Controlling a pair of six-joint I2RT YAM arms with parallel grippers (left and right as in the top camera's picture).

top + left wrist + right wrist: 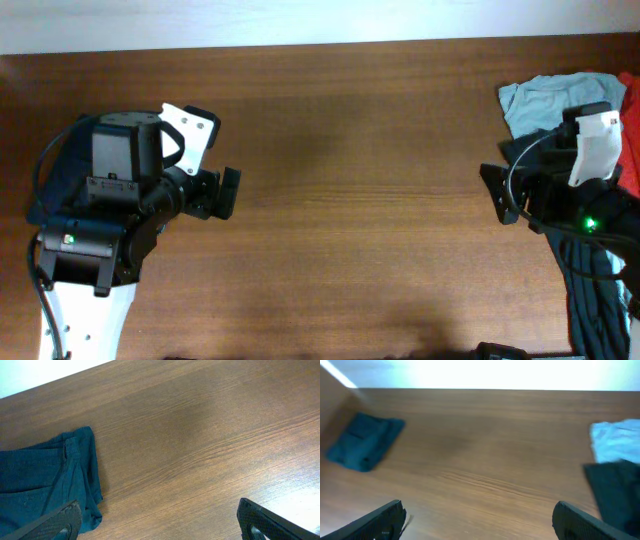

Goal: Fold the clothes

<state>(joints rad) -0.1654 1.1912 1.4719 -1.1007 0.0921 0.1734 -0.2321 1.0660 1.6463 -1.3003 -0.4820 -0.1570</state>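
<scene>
Left claw gapes empty; shorts bunched beside it, long axis hidden

The left gripper points toward the middle, its jaws spread wide and empty. The right gripper faces it from well apart, seemingly just as wide, though its wrist view is blurred.

landmark: shorts, at table left end
free lane: bare wood from shorts' edge toward right arm, wide, nothing lying btwn
above shorts: left arm covers them from overhead
far from shorts, opp. end: light-blue shirt, black garment, red cloth, right arm over the pile
</scene>
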